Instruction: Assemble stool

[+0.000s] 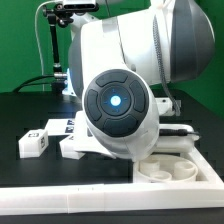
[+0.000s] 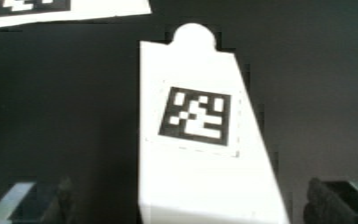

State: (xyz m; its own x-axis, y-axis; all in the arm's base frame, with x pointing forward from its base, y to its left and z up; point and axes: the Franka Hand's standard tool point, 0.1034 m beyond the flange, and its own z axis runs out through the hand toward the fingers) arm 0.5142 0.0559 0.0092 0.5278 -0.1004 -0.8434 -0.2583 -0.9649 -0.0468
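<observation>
Directly below the wrist camera, one stool leg (image 2: 202, 130) lies flat on the black table (image 2: 51, 110) with its square black-and-white tag facing up and a rounded peg at its far end. The gripper (image 2: 190, 200) is spread wide and released. Its dark fingers (image 2: 34, 200) stand on either side of the leg with bare table showing between each finger and the white plastic, so nothing is grasped. A corner of the marker board (image 2: 60, 10), carrying a tag, shows past the leg's peg end.

In the exterior view the arm (image 1: 120, 100) fills most of the picture and hides the gripper and much of the leg beneath it. The round seat (image 1: 175, 170) rests near the table's front edge, toward the exterior view's right corner, and round sockets show in its upper face. It sits just behind the long white border wall (image 1: 60, 195), which runs along the front edge. A second leg (image 1: 35, 142), a small chunky block with a tag, lies toward the exterior view's left edge, well apart from the seat.
</observation>
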